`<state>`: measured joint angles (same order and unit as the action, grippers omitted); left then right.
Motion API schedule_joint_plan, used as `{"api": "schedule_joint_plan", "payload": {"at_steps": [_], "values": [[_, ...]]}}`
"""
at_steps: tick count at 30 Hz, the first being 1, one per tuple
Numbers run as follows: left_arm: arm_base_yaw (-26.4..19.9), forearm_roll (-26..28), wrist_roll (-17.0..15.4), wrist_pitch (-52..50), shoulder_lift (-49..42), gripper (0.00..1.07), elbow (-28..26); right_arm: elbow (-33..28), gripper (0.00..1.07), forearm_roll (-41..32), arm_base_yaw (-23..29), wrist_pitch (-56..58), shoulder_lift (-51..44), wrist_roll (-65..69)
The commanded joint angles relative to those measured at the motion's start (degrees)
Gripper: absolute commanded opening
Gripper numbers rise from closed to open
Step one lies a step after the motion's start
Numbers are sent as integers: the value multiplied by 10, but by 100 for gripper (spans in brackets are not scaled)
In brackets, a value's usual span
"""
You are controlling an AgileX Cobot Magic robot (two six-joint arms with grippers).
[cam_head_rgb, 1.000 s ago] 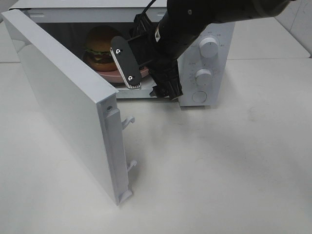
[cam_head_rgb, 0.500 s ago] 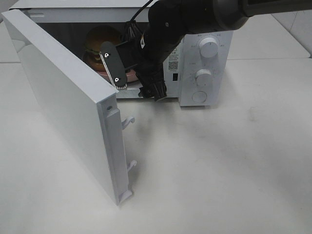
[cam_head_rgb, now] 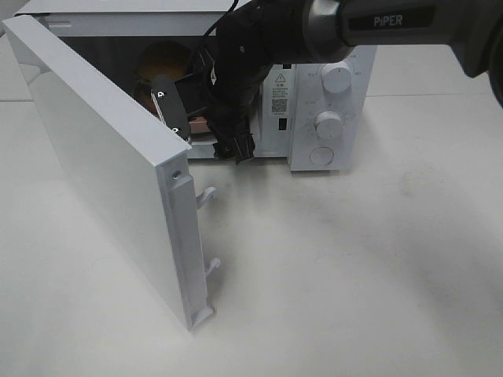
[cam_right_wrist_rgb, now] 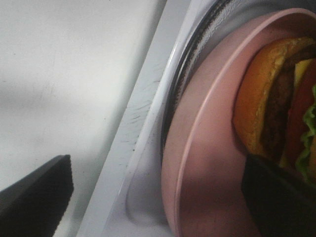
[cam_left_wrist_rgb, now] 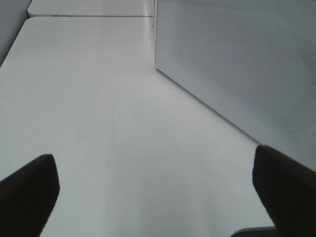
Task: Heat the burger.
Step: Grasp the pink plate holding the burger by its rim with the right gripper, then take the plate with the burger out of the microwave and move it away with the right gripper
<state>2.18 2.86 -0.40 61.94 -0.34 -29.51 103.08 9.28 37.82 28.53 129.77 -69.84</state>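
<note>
The burger [cam_head_rgb: 161, 63] sits on a round pink plate [cam_head_rgb: 198, 126] inside the open white microwave [cam_head_rgb: 346, 102]. In the exterior high view only its bun top shows behind my right arm. In the right wrist view the burger [cam_right_wrist_rgb: 276, 98] lies on the plate [cam_right_wrist_rgb: 207, 148], with bun, patty and lettuce showing. My right gripper [cam_head_rgb: 179, 118] is open at the microwave's mouth. Its fingers straddle the plate's near rim [cam_right_wrist_rgb: 158, 197] without closing on it. My left gripper [cam_left_wrist_rgb: 158, 192] is open and empty, low over the table beside the microwave's perforated side wall [cam_left_wrist_rgb: 237, 64].
The microwave door [cam_head_rgb: 102, 173] stands wide open to the left, its latch hooks [cam_head_rgb: 206, 195] pointing out. Two knobs [cam_head_rgb: 336, 77] and a round button [cam_head_rgb: 321, 155] are on the panel at the right. The plate rests on a glass turntable [cam_right_wrist_rgb: 182, 79]. The table [cam_head_rgb: 354, 275] is white.
My right gripper has moved left across the microwave's mouth, toward the door side, and now covers more of the burger and plate. The door and microwave have not moved.
</note>
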Motion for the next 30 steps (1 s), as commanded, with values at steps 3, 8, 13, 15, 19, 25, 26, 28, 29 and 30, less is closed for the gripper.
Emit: {"api": "schedule_joint_plan", "payload": {"at_steps": [3,8,13,15,19,25,26,28,29,30], "values": [[1,2,-1,-5,-2,100,-1,40,87,1,2,15,21,3],[1,2,-1,-5,-2,100,-1,68,81,-2,-4,29,40,3],[1,2,-1,-5,-2,100,-1,70,65,-2,-8,28,41,2],[1,2,-1,-5,-2,100,-1,70,37,-3,-9,18,41,2],[1,2,-1,-5,-2,100,-1,70,12,-3,-9,11,41,2],[1,2,-1,-5,-2,100,-1,70,0,-10,-9,-6,41,3],[1,2,-1,-5,-2,100,-1,70,0,-10,-9,-6,41,3],[1,2,-1,-5,-2,100,-1,70,0,-10,-9,-6,41,3],[1,2,-1,-5,-2,100,-1,70,0,-10,-9,-6,41,3],[1,2,-1,-5,-2,100,-1,70,0,-10,-9,-6,41,3]]}}
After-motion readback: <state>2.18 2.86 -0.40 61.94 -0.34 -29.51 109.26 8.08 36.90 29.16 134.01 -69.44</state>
